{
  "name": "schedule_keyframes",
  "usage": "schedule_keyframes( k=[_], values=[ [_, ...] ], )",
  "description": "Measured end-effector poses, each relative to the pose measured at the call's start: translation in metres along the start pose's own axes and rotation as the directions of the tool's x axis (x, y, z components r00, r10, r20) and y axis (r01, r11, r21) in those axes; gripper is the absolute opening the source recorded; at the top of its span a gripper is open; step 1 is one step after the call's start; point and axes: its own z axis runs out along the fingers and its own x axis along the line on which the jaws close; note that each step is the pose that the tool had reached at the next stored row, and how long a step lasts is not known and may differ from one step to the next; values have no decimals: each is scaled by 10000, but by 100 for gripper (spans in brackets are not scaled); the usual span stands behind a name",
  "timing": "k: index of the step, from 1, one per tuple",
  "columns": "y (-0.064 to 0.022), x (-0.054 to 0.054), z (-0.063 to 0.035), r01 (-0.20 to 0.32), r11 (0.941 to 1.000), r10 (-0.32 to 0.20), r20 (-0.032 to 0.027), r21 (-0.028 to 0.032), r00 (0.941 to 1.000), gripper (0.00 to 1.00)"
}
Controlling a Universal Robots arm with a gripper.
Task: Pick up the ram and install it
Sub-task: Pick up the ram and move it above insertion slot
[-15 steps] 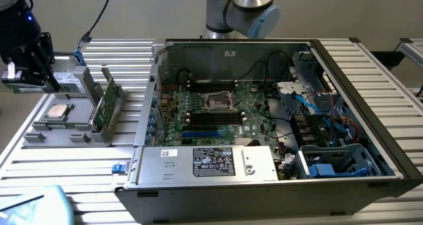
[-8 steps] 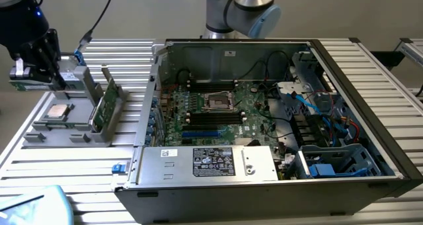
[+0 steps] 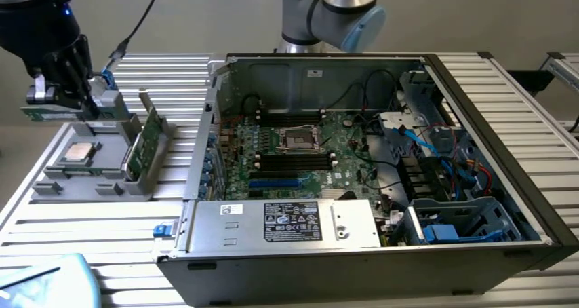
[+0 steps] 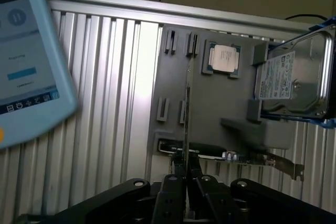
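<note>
Pincer (image 4: 186,177): black fingers clamped together on the ram (image 4: 187,108), which is seen edge-on as a thin dark strip.

Under it, a grey holder tray (image 4: 168,82) lies on the ribbed aluminium worktop (image 4: 115,103).

Processor chip (image 4: 226,59): flat in a square pocket by the tray edge farthest from the pincer.

Hard drive (image 4: 294,74): silver with a white label, at the tray's side edge just beside the processor chip.

Expansion card (image 4: 210,150): along the tray edge nearest the pincer, its metal bracket (image 4: 278,165) reaching past the corner.

Teach pendant (image 4: 26,61): pale blue casing, screen lit, well apart from the tray.
</note>
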Motion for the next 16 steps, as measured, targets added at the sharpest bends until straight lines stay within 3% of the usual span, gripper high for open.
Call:
schedule_keyframes(
  k=[13,16],
  values=[
    [-286,31,-134,260,9995,-260,-6,-183,9997,15],
    [-374,40,-186,300,9994,-300,-2,-199,9996,15]
  ],
)
